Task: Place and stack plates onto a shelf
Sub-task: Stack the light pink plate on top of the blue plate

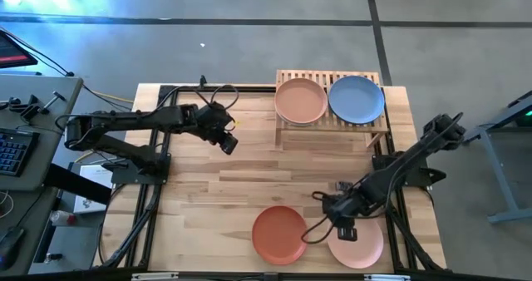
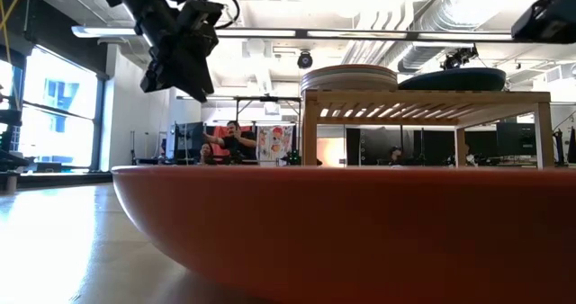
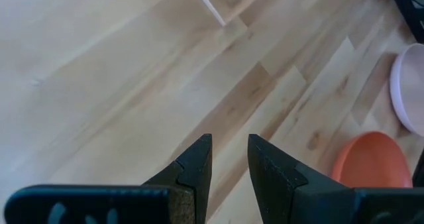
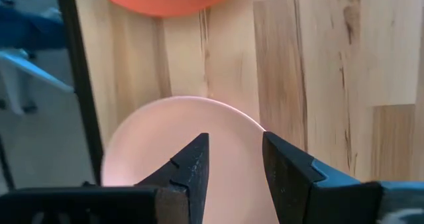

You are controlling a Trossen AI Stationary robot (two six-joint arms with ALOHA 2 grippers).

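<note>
1. A big wooden table (image 1: 224,181) stands on a grey floor. In the low view there is a large room behind it with windows, and a person (image 2: 236,142) stands far back.
2. The shelf (image 1: 332,125) is a small light-wood rack at the far edge of the table, a bit to the right.
3. Two piles of plates sit on top of the shelf, side by side. The peach plate (image 1: 300,100) is on top of the left pile. The blue plate (image 1: 356,98) is on top of the right pile. From the low view the left pile looks like more than one plate, but I cannot tell how many.
4. Two more plates lie on the table at the near edge. The orange plate (image 1: 279,234) is on the left and the pink plate (image 1: 359,245) is just beside it on the right.
5. The right gripper (image 1: 346,227) is over the pink plate, above its far edge. Its fingers (image 4: 191,171) are apart with a gap between them and hold nothing.
6. The left gripper (image 1: 229,141) hangs in the air above bare table, left of the shelf and well apart from all the plates. Its fingers (image 3: 196,166) have a small gap and hold nothing.
</note>
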